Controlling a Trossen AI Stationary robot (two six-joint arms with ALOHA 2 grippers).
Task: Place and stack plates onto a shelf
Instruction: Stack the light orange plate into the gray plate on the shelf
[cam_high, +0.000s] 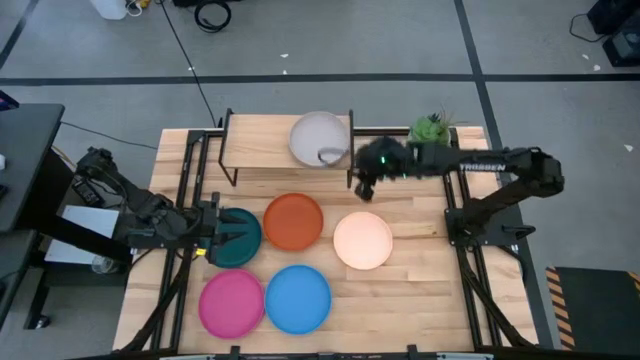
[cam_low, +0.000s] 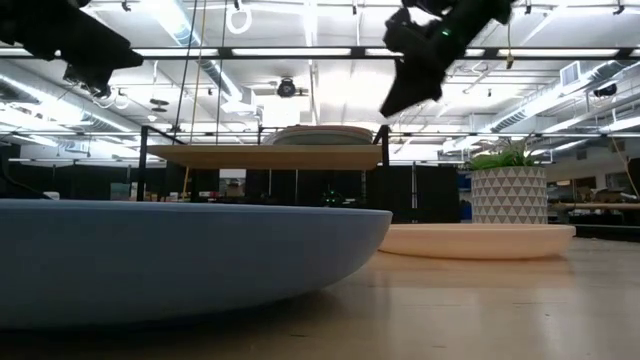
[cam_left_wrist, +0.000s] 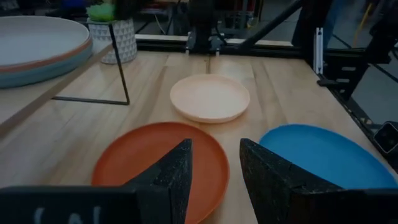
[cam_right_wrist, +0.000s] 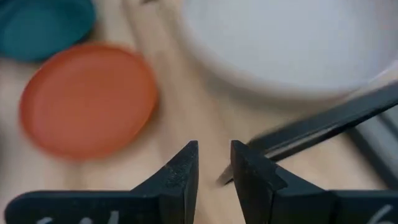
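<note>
Plates, round, shallow, plain-coloured, on the slatted wooden bench (cam_high: 420, 290); listed left to right. Judged light, rigid and smooth-glazed, likely slippery; best taken by the raised rim, jaws pinching the lip.

- Pink plate (cam_high: 231, 304): front row.
- Dark teal plate (cam_high: 236, 238): partly under the left gripper (cam_high: 214, 237), jaws slightly apart, holding nothing.
- Orange plate (cam_high: 294, 221): middle.
- Blue plate (cam_high: 298, 298): front.
- Cream plate (cam_high: 362, 241): right.

Low light-wood shelf on thin black legs (cam_high: 262, 141): carries a stack topped by a grey plate (cam_high: 317, 137), with tan and pale teal rims showing beneath in the left wrist view. Right gripper (cam_high: 365, 188) hovers off its front corner, jaws narrowly apart, empty.
</note>
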